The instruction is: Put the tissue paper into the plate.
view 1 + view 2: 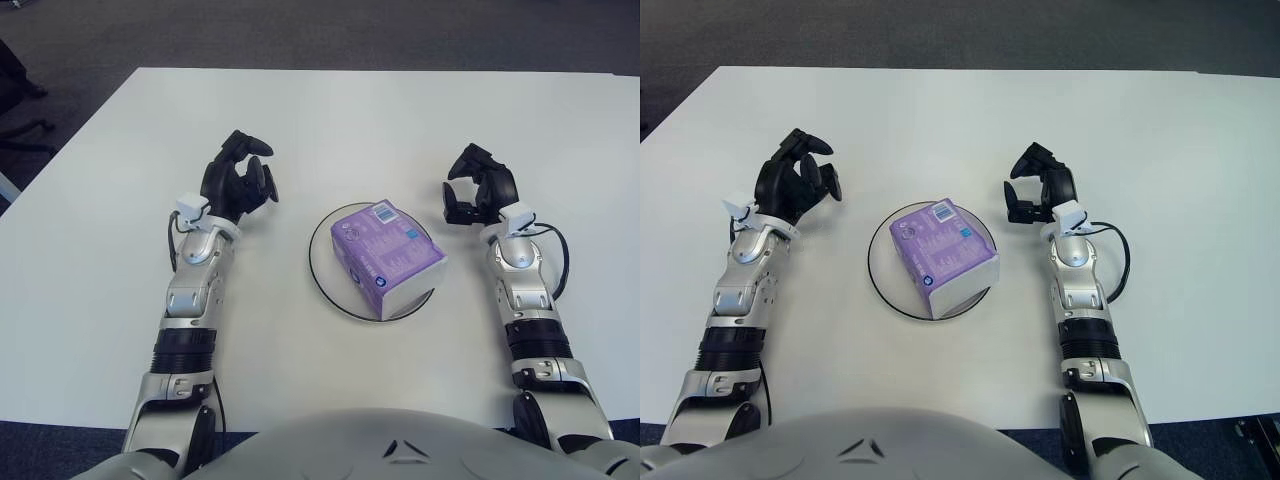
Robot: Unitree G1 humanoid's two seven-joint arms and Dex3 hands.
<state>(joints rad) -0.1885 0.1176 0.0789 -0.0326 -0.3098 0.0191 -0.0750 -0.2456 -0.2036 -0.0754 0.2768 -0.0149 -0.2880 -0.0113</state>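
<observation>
You are looking down at a white worktop (330, 110). The tissue pack (387, 256) (purple, with a barcode label on top) is lying in the plate (322, 262), slightly tilted, and its near white corner is reaching over the plate's front rim. The plate is sitting between your two arms.

Your left hand (240, 177) is showing to the left of the plate, well apart from it. Its fingers (252, 146) are loosely curled and are holding nothing.

Your right hand (478, 186) is showing to the right of the plate, near its far right edge but not touching the pack. Its fingers (466, 163) are half curled too, with a gap between them, and are gripping nothing.
</observation>
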